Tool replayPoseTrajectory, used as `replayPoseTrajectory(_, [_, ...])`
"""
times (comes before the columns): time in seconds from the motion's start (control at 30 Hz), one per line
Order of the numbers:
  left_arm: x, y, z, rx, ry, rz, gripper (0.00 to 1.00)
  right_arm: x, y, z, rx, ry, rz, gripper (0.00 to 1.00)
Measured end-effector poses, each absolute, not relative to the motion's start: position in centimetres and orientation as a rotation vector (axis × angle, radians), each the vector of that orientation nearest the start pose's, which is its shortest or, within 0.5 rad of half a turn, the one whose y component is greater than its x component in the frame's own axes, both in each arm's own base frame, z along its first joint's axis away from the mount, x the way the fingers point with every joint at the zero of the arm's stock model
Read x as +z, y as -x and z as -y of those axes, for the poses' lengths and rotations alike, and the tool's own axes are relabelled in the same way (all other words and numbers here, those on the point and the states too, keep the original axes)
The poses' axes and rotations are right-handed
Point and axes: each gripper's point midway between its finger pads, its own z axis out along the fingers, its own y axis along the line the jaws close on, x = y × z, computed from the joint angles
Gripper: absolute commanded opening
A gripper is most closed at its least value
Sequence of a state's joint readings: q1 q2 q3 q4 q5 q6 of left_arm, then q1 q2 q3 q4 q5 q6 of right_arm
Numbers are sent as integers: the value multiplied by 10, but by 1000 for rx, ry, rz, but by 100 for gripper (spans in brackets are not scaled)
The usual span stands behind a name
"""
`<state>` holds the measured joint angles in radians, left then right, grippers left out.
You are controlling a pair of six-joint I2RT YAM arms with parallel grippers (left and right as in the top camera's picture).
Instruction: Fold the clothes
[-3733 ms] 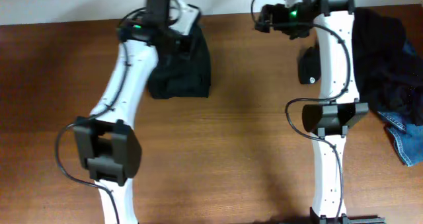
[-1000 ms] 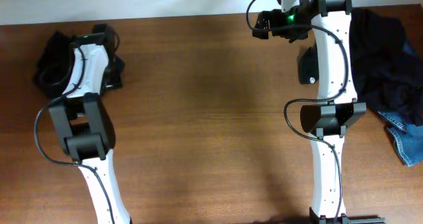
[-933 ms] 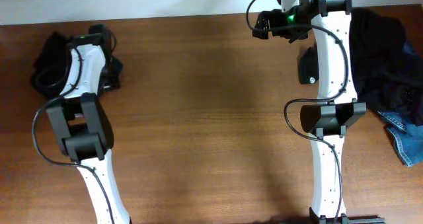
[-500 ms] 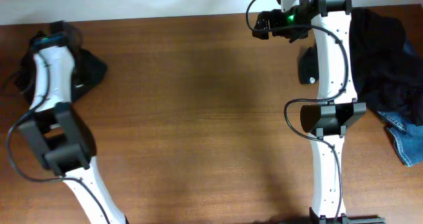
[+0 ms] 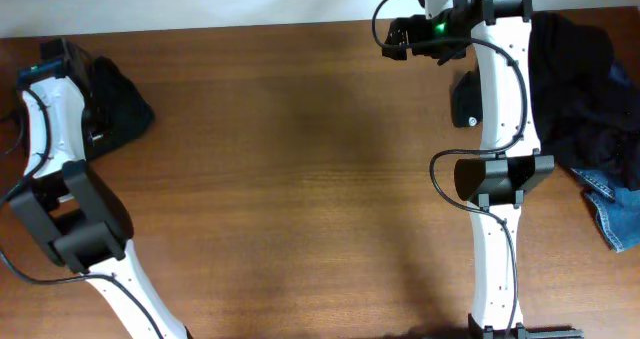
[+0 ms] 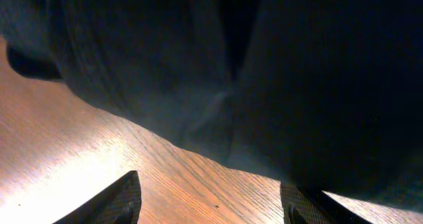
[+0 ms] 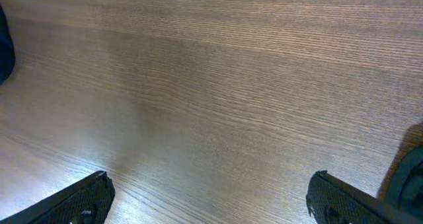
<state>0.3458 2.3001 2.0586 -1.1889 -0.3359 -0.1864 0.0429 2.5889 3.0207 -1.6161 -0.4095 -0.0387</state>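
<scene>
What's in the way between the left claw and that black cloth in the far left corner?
Nothing visible. In the left wrist view the open left claw sits just short of the black cloth, with only a strip of wooden table showing between them.

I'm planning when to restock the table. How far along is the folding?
Done: one black garment lies as a compact bundle at the left end of the table. In hand: nothing; the left gripper hovers by it with jaws open, and the right gripper is open over bare wood. Left: the rumpled dark pile and denim piece at right.
</scene>
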Motion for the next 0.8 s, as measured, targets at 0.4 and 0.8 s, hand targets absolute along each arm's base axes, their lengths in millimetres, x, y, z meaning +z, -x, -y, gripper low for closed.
replayPoseTrajectory(0.4, [77,-416,-268,518,902,-2830,67,195,-527,-91,556,249,-2689,99])
replayPoseTrajectory(0.8, [129,-501,-171,274,437,-2686,73,196,-530,-91,553,253,-2675,99])
